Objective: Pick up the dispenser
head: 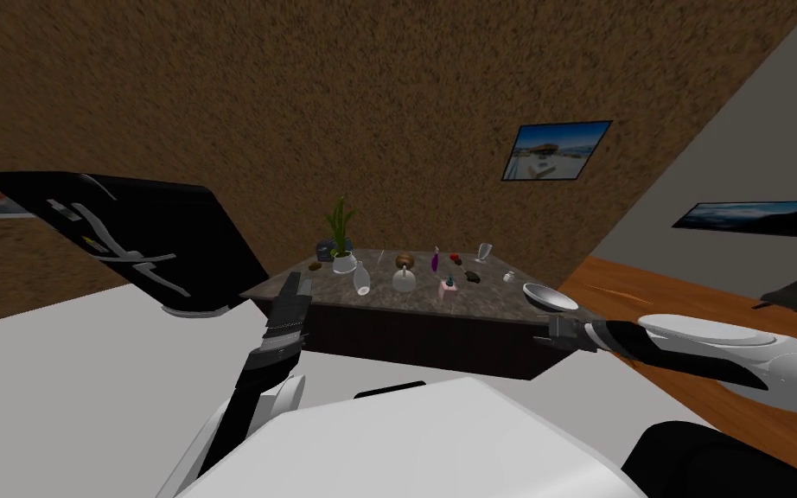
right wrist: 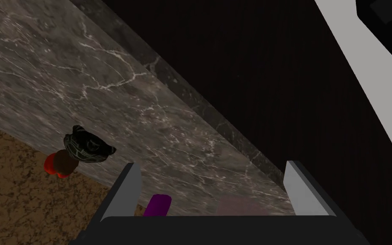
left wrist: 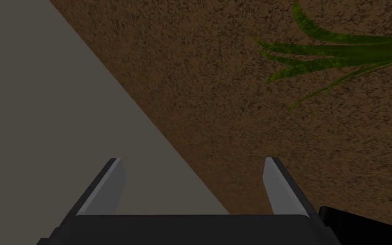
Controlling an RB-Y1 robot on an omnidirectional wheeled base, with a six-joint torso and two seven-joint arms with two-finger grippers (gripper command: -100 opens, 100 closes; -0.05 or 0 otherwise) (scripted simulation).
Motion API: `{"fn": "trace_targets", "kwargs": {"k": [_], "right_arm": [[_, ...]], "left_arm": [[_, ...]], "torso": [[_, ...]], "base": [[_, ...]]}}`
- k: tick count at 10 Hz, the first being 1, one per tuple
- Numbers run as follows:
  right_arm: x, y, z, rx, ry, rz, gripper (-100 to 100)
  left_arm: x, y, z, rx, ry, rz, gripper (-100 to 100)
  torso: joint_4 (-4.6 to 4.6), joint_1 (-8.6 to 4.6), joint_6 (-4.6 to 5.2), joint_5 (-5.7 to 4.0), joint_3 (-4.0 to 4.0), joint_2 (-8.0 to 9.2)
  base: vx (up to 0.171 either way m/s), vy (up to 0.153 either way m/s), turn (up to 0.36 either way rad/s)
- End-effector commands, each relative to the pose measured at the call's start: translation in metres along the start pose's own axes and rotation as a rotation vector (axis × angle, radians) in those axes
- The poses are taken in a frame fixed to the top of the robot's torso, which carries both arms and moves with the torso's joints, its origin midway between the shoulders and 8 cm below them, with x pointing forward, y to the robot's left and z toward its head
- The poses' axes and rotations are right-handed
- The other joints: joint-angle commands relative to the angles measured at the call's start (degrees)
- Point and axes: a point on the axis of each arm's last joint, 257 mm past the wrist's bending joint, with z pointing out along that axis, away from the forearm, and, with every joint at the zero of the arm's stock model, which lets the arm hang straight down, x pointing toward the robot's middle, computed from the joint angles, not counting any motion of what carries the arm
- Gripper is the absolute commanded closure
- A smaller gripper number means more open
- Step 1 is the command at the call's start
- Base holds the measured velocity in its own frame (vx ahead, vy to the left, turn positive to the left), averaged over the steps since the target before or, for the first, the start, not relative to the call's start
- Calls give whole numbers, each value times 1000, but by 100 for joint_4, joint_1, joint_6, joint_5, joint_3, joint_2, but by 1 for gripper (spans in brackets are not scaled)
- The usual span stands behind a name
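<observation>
Robot faces a dark cabinet (head: 440,346) with a marble top (head: 500,304), set against a rough brown wall (head: 302,104). The dispenser (head: 449,289) is small and pink with a teal top. It stands upright on the marble, near the front edge, about mid-width.

Clock bearings below are as the head camera sees them.
- Purple bottle (head: 436,258) at the dispenser's 11 o'clock.
- Red thing (head: 455,257) at 12.
- Dark lump (head: 473,277) at 2.
- Round white bottle (head: 404,277) with a white neck at 9.
- Grey bowl (head: 549,296) at 3, at the top's right end.
- Glass (head: 483,252) near the back edge.
- Potted plant (head: 341,242) at the far left corner, with a white vase (head: 360,278) just beside it at 5 o'clock.

Right gripper (head: 552,331) hovers off the front right corner, at the dispenser's 4 o'clock, well apart. Its fingers (right wrist: 125,191) are spread wide and hold nothing. In its wrist view a blurred pinkish patch sits low between them; cannot tell what it is.

Left gripper (head: 299,278) is raised by the front left corner, at the dispenser's 9 o'clock, well apart. Its fingers (left wrist: 110,187) are also wide and empty. A black screen (head: 129,242) is at its 9 o'clock.
</observation>
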Motion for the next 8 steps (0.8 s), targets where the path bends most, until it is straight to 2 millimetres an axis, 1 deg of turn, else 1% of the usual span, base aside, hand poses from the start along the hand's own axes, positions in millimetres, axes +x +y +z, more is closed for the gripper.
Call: {"fn": "trace_targets", "kwargs": {"k": [1, 2, 3, 4, 7, 8], "right_arm": [[6, -16, -10, 11, 53, -45, -100], [13, -29, -18, 19, 93, -74, -100], [10, -32, -19, 19, 97, -87, -100], [14, -45, -28, 27, 135, -120, -100], [20, -77, -50, 46, 228, -199, -100], [24, -76, -52, 43, 236, -197, -100]], "left_arm": [[0, 0, 0, 0, 0, 0, 0], [0, 0, 0, 0, 0, 0, 0], [0, 0, 0, 0, 0, 0, 0], [0, 0, 0, 0, 0, 0, 0], [0, 0, 0, 0, 0, 0, 0], [0, 0, 0, 0, 0, 0, 0]], "torso": [[0, 0, 0, 0, 0, 0], [-2, 9, -4, 0, -5, -10], [-5, 38, -4, 8, -13, -23], [-4, 27, 0, 7, -10, -17], [-10, 56, -4, 13, -23, -38], [-9, 61, -4, 15, -20, -33]], "base": [[89, 178, 128], [127, 268, 155], [105, 211, 56], [116, 214, 120], [155, 284, 174], [79, 185, 23]]}}
